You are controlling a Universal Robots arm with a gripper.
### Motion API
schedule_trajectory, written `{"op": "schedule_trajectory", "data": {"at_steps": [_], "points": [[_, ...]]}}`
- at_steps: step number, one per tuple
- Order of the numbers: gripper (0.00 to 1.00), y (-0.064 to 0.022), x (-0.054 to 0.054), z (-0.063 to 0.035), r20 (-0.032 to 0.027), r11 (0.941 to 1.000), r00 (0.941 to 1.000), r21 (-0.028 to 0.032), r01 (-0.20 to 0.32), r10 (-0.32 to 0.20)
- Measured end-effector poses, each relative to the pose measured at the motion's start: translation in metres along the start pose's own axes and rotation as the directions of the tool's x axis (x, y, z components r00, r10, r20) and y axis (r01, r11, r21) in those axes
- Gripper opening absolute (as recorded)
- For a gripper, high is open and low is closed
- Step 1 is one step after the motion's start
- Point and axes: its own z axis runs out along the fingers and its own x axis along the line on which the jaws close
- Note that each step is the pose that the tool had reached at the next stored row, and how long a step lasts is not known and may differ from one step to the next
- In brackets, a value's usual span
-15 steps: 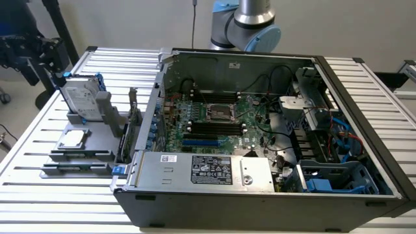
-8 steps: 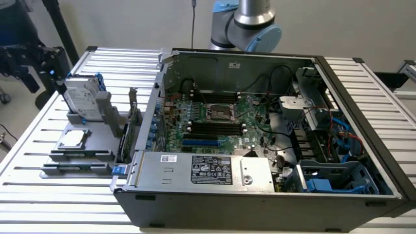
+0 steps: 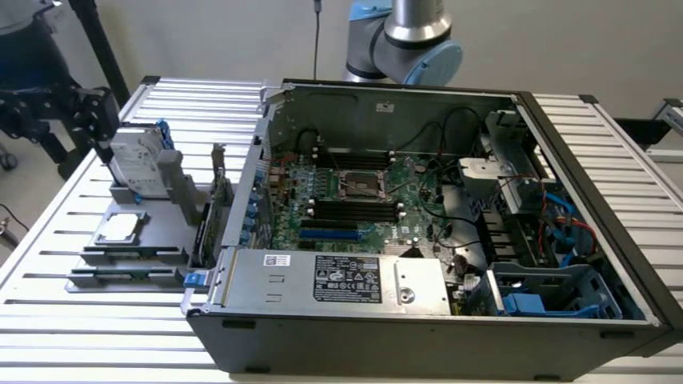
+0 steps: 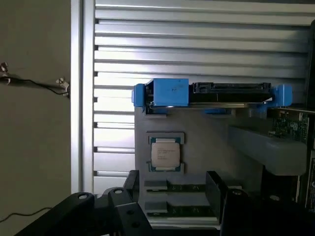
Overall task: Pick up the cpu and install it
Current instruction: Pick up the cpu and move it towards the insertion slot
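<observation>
The gripper, its black fingers spread wide and holding nothing, hangs over the small square silver-topped cpu, clear of it. We see the cpu lying flat in a recess of the grey plastic holder (just beside the blue-bracketed hard drive) on the slatted metal worktop, at the exterior view's left of the open black computer case.

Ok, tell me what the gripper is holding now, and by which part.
Nothing is held. The gripper is open and empty, while the small square silver-grey cpu lies untouched in its seat on the grey holder.
</observation>
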Motion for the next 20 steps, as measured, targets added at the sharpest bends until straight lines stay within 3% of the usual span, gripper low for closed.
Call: {"op": "schedule_trajectory", "data": {"at_steps": [20], "points": [[0.65, -0.0004, -0.002, 0.0363, -0.0002, 0.9998, 0.9998, -0.0002, 0.02, -0.02]]}}
